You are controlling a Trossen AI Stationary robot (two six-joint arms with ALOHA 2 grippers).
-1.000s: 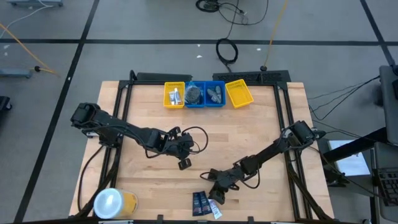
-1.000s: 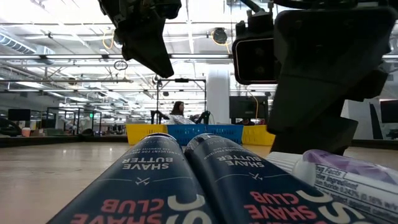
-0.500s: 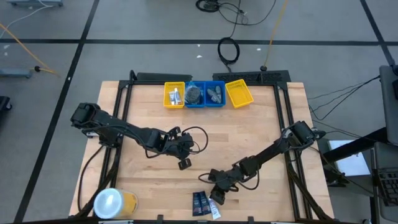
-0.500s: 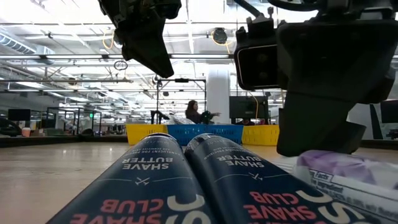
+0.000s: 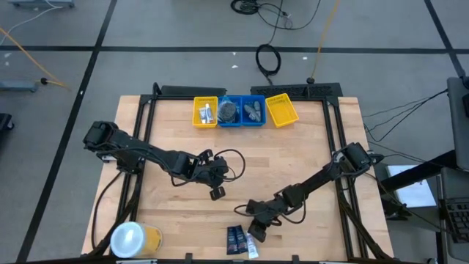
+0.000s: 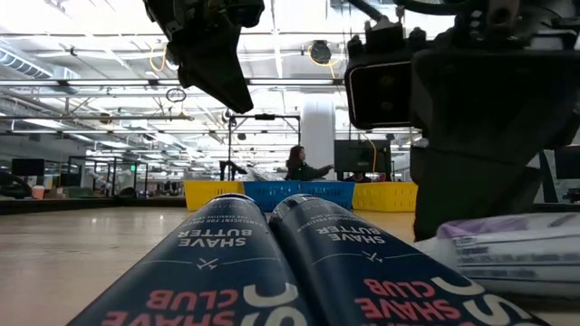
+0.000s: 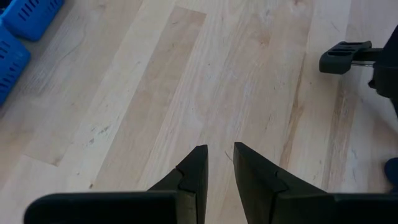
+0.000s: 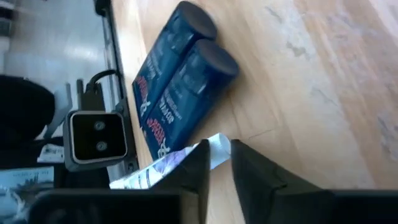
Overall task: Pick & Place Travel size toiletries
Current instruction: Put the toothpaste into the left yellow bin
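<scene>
White tube (image 8: 163,167) at near table edge, just beside two navy packets (image 8: 177,74); our right gripper (image 8: 214,163) closing on its end. We judge grasp step still under way; next: lift clear, carry to far trays (image 5: 246,111). Left gripper (image 7: 219,163) waits mid-table, fingers narrowly apart, empty.

White tube (image 8: 163,167) partly behind gripper fingers (image 8: 194,163)
</scene>
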